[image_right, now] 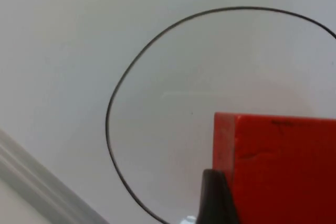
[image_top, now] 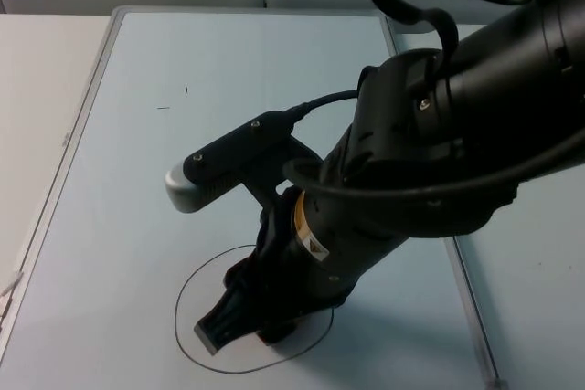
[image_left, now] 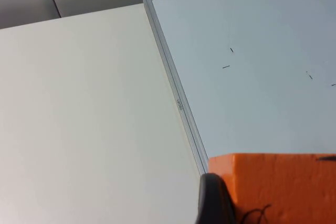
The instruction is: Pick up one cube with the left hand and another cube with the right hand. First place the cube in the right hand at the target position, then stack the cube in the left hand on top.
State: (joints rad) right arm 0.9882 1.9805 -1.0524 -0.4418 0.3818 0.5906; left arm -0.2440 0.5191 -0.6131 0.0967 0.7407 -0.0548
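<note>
Red cube [image_right: 278, 169] is pinched in the right gripper [image_top: 239, 321], which is down low over the hand-drawn black circle [image_top: 187, 289] on the whiteboard [image_top: 137, 180]; top view puts the fingertips inside the outline, toward its near side. Right wrist view agrees: the circle's line [image_right: 136, 64] curves around and beyond the cube, with bare board between the cube's edge and the line, so the cube sits over the target's interior, not on the rim. Whether the cube's underside is touching the board I can't tell; the arm body hides it from above and the wrist view doesn't show the bottom face. Judgement: we're at the place step for the first cube; what's left is a short straight drop, if any, then release. No sideways correction looks needed. Orange cube [image_left: 278, 187] is clamped in the left gripper [image_left: 236, 203], with a black fingertip [image_left: 212, 198] against its face. Left wrist view looks across the board's grey frame [image_left: 173, 93] with cream table [image_left: 79, 119] beside it, so that arm is waiting off toward the board's left edge, well apart from the circle. Key relation for the stack: the target lies to the right of the left hand, and the right arm's bulk is over it now. Risk as I read it: the right arm has to back out clear before the left comes across, and the red cube could get nudged on release.
</note>
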